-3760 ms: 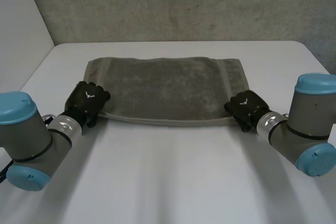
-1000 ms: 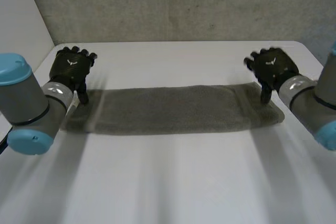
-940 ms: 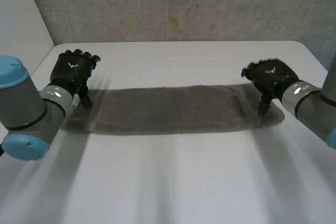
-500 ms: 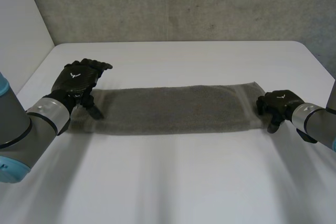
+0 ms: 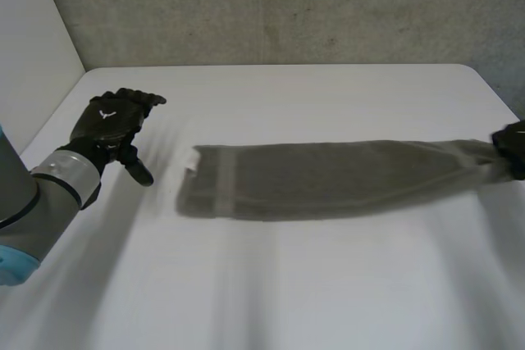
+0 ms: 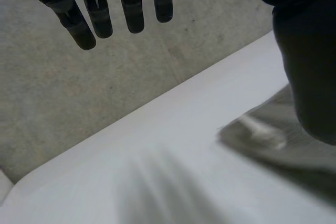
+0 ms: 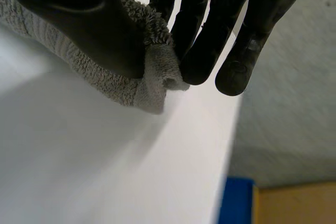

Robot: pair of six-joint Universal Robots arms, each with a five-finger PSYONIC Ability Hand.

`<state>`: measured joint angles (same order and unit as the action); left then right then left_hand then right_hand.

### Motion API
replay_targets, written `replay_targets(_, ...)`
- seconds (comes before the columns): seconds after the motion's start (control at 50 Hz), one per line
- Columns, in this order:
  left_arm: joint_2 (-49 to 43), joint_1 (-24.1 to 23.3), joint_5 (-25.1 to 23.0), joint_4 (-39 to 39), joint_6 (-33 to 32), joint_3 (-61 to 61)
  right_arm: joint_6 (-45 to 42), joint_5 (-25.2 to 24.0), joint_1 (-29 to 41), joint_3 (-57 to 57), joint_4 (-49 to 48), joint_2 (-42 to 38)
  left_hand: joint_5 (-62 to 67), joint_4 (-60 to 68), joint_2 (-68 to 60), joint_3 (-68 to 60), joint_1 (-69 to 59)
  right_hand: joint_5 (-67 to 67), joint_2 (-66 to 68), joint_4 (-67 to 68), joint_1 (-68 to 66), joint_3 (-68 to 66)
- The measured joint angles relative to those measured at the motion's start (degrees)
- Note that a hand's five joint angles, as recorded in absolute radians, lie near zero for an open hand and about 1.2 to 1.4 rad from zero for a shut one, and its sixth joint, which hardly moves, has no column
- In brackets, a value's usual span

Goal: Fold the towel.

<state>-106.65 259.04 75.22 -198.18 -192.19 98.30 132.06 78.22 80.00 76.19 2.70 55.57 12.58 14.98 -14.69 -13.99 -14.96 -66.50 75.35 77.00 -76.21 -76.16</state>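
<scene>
- The towel (image 5: 328,179) is plain grey-brown terry, with a paler woven stripe (image 5: 223,188) across it near its left end.
- The table (image 5: 279,284) is plain white.
- The left hand (image 5: 111,123) is black with a small white mark on its back. The right hand (image 7: 202,24) is black with a small white mark too.
- The left arm (image 5: 29,202) is grey, with a light-blue cap (image 5: 10,270).
- The far wall (image 5: 287,6) is grey, speckled concrete.

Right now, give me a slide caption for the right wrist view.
Right hand pinches one end of the grey towel between thumb and fingers on the white table.
</scene>
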Motion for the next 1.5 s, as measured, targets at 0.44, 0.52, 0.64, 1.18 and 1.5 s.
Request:
replay_targets(0.44,1.77,0.67,0.49,-0.15,0.6,-2.73,-0.26,3.33,37.56,-10.93,-15.39,0.54,-0.02,0.0,0.01,0.04,-0.01,0.0,0.09,0.27,-0.27,-1.0)
replay_targets(0.52,1.64,-0.53,0.65,-0.16,0.59,-3.54,-1.58,0.31,47.11,-10.63,-20.29,-4.81,-0.03,0.0,0.01,0.05,-0.01,0.0,0.09,0.27,-0.28,-1.0)
replay_targets(0.64,1.46,-1.41,0.71,-0.12,0.56,-3.94,-4.15,-4.45,53.13,-10.94,-21.26,-11.87,-0.15,0.0,0.01,0.21,-0.01,0.0,0.1,0.28,-0.28,-1.0)
replay_targets(1.18,-1.91,-10.95,2.54,-0.54,1.49,-8.6,16.45,-2.85,43.74,2.54,-18.3,4.65,-0.19,0.0,0.01,0.24,-0.01,63.11,-60.96,-62.31,62.86,62.13)
replay_targets(1.5,-18.24,-20.3,11.68,-0.19,-0.11,-16.34,27.7,-3.01,28.22,17.03,-10.0,8.08,-0.2,0.0,0.01,0.27,-0.02,55.72,-56.34,-57.18,56.24,56.66)
